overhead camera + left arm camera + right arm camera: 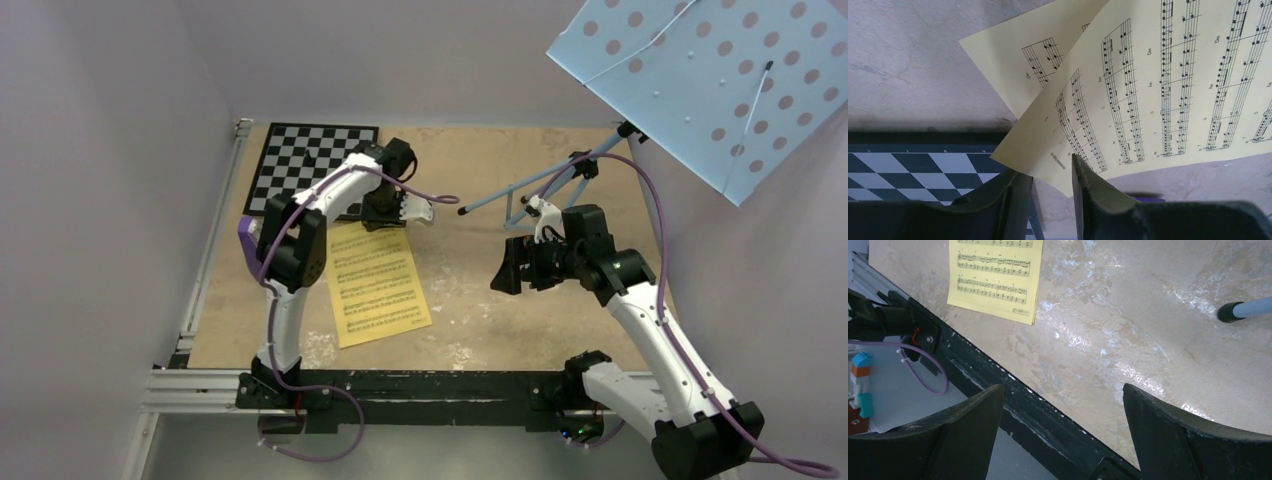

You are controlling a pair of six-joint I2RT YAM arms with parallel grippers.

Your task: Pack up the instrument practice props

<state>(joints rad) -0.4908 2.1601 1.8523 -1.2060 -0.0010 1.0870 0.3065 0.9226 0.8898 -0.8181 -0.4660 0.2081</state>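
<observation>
Currently left pincer (1048,169) parted — yellow sheet (1158,90) corner between (unclamped); right pincer (1062,390) wide open.

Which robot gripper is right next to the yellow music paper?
The left gripper: it sits at a corner of the yellow sheet, beside the checkerboard. The right gripper hangs wide open over the table, apart from the sheet.

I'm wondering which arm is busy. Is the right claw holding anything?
No, the right claw stands wide open, with only bare tabletop showing between its fingers.
</observation>
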